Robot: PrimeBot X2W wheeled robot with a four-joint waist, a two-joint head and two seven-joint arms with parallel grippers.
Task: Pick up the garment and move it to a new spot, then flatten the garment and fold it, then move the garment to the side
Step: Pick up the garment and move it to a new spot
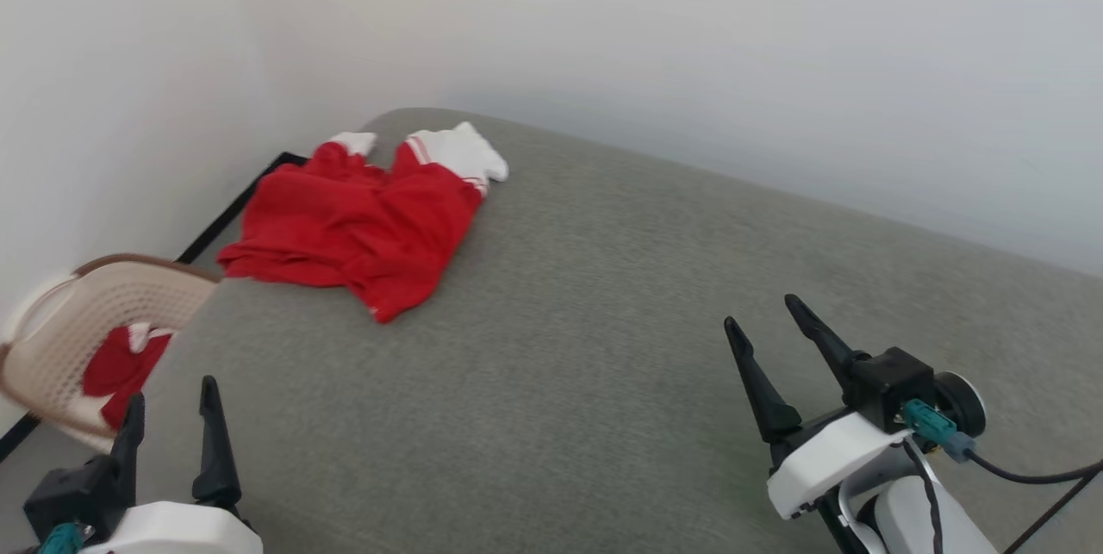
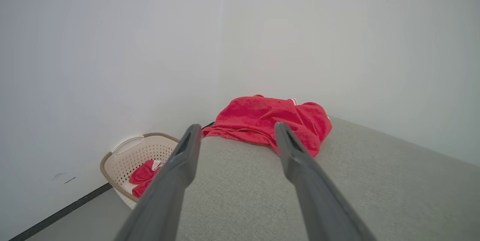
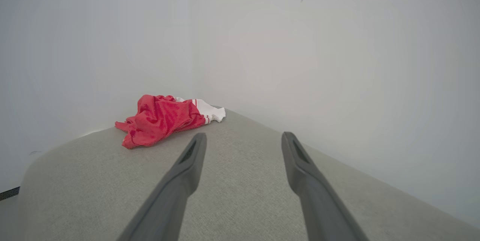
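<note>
Both end effectors sit low in the head view with fingers spread and nothing between them: the left end effector (image 1: 172, 395) at 7 o'clock, the right end effector (image 1: 761, 313) at 4 o'clock, each over the grey padded surface (image 1: 586, 347). The garment (image 1: 353, 222) lies crumpled at the 11 o'clock corner of that surface, white sleeve ends toward the wall, its red hem reaching the edge just above the basket (image 1: 146, 265) on the floor. A pull from one side only would likely drag it over that edge. A shallow pinch may catch a single layer and leave the rest bunched. Red cloth (image 1: 121, 369) in the basket could also be mistaken for the target. From the left end effector the garment is between 1 and 2 o'clock, near; from the right, about 10 o'clock and well apart.
</note>
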